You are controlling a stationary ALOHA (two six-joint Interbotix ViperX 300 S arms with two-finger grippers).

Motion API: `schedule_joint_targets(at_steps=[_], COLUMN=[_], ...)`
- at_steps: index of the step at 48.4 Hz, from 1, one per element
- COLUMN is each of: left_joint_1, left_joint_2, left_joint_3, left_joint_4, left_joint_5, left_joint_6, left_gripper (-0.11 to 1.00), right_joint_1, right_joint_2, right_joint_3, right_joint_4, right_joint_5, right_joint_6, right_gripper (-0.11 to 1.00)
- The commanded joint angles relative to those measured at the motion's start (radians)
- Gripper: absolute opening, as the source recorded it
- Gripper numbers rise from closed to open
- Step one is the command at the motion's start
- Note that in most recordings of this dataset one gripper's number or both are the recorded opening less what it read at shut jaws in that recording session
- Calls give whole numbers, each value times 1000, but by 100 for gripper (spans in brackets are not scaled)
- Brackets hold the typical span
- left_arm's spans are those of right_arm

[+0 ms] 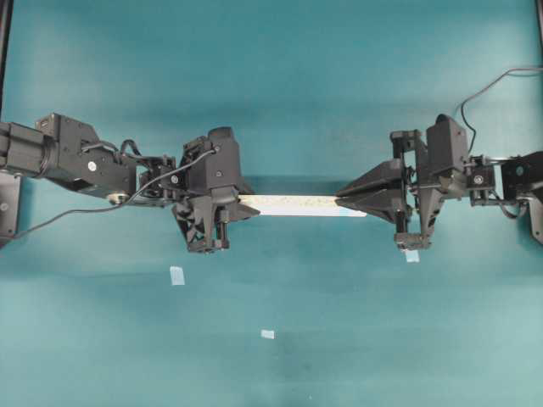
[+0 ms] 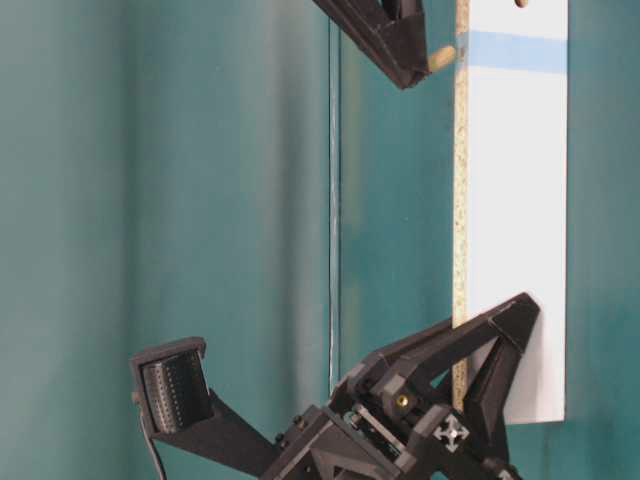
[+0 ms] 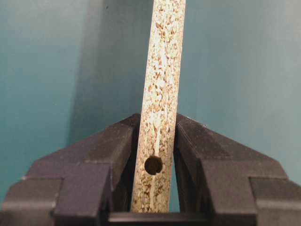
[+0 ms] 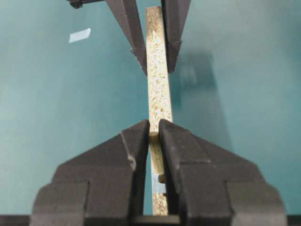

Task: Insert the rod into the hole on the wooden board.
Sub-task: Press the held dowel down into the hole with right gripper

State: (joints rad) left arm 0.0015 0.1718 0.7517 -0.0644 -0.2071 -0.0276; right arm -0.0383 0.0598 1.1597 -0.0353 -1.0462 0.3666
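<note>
Not finished: the rod is pinched in the right tool and sits just beside the speckled edge of the wooden board, level with the blue band, but it does not look seated in anything. The left tool is clamped on the board's other end, holding it on the counter with the narrow edge up. In the left wrist view a dark hole shows in that edge between the jaws; that is the near-end one. The target hole by the blue mark can't be made out clearly in the right wrist view, since the tool covers that stretch. Left to do, as I read it: line the peg tip up with that hole, press in, release. No containers in view; only tape squares on the counter.
</note>
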Motion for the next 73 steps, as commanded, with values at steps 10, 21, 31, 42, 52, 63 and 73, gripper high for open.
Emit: schedule_joint_targets(at_steps=[10, 21, 31, 42, 52, 63, 73], left_joint_1=[0, 0, 0, 0, 0, 0, 0], left_joint_2=[-12, -12, -11, -12, -12, -14, -14], left_joint_3=[-6, -6, -9, -9, -11, -11, -11], left_joint_4=[2, 2, 2, 2, 2, 0, 2], left_joint_5=[-2, -2, -2, -2, -2, -2, -2], left_joint_6=[-5, -5, -5, -5, -6, -6, -6], left_gripper=[33, 33, 33, 33, 33, 33, 33], right_joint_1=[3, 3, 5, 5, 5, 6, 18], right_joint_2=[6, 6, 6, 6, 8, 6, 6], right_joint_3=[-8, -2, 3, 12, 15, 21, 28], right_joint_4=[3, 5, 8, 28, 28, 28, 32], right_joint_5=[-11, -11, -11, -11, -11, -11, -6], right_joint_6=[-2, -2, -5, -8, -11, -11, -9], right_gripper=[12, 12, 12, 12, 12, 11, 12])
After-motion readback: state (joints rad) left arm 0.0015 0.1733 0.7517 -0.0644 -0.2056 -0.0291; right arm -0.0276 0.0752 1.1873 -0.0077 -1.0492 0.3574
